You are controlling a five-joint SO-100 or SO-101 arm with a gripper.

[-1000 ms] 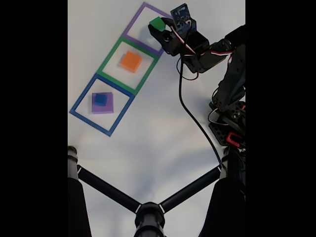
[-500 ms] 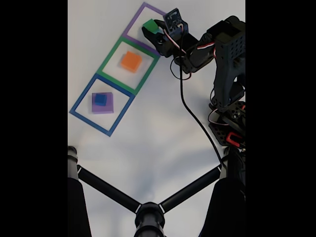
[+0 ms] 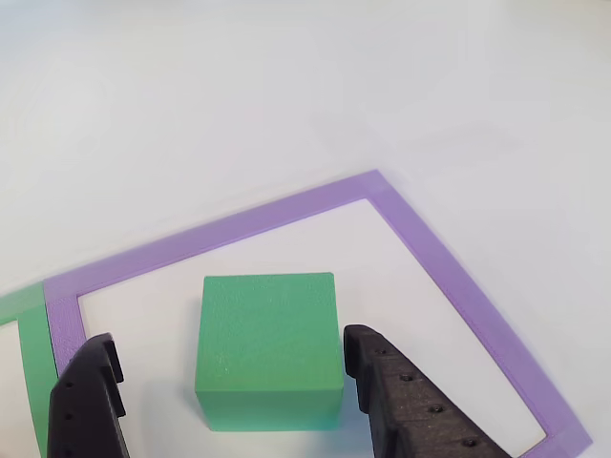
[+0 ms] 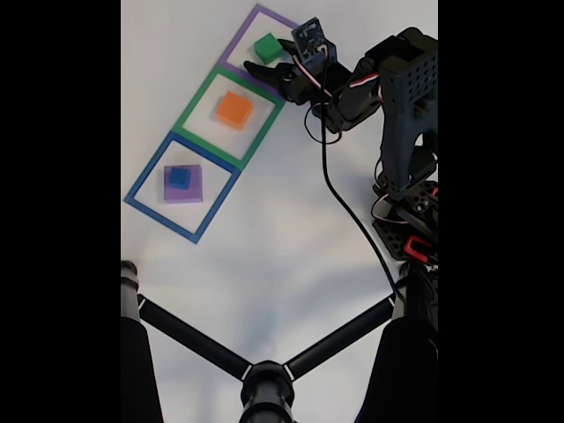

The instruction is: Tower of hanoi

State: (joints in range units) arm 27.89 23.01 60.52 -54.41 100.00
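- I see the gripper (image 3: 229, 382) cut off at the bottom edge, jaws spread, gripping nothing.
- Green block (image 3: 270, 348) sits between them inside the purple outline (image 4: 284, 19), one finger (image 3: 396, 391) just beside it.

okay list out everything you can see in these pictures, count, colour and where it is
green block: one, green, inside the purple tape square, between the tool's open fingers
orange block: one, orange, inside the green tape square
blue block: one, blue, on top of the purple block
purple block: one, purple, inside the blue tape square
tape squares: three outlines, purple, green, blue, in a diagonal row
table: one, white
stand: one, black, bottom of the fixed view
cable: one, black, along the arm
arm: one, black, right side
tool: one, black, open
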